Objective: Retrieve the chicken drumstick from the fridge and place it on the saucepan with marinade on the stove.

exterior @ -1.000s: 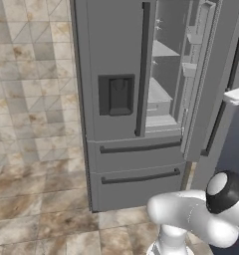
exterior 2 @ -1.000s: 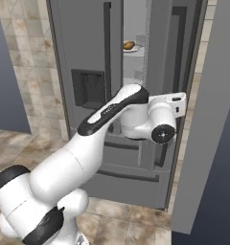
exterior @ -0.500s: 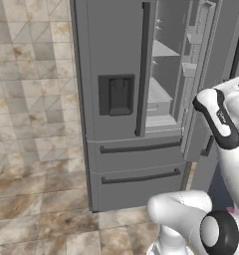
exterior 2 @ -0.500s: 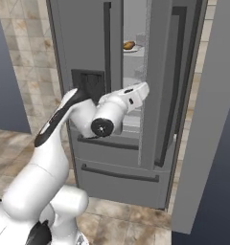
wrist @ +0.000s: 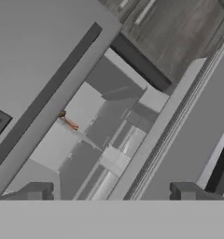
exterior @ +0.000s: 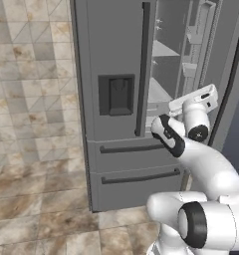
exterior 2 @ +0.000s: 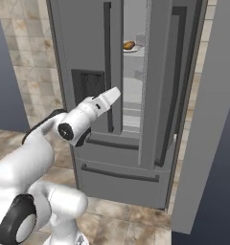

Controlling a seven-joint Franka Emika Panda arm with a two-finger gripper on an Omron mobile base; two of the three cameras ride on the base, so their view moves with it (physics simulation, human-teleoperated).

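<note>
Now jaws [wrist: 109, 190] spread wide before the fridge [exterior 2: 88, 48], drumstick [exterior 2: 129, 46] shelved inside.

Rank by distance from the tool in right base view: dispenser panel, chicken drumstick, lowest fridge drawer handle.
From the tool, right base view:
1. Dispenser panel: just left of it, on the closed fridge door.
2. Chicken drumstick: above, on an upper shelf inside the open fridge.
3. Lowest drawer handle: well below, farthest.

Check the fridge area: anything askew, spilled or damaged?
Nothing stands out. The fridge has its right door swung open, its drawers closed and level. The chicken drumstick sits on a plate on an upper shelf. No spills on the floor. The tool is open, empty, aimed at the opening.
</note>
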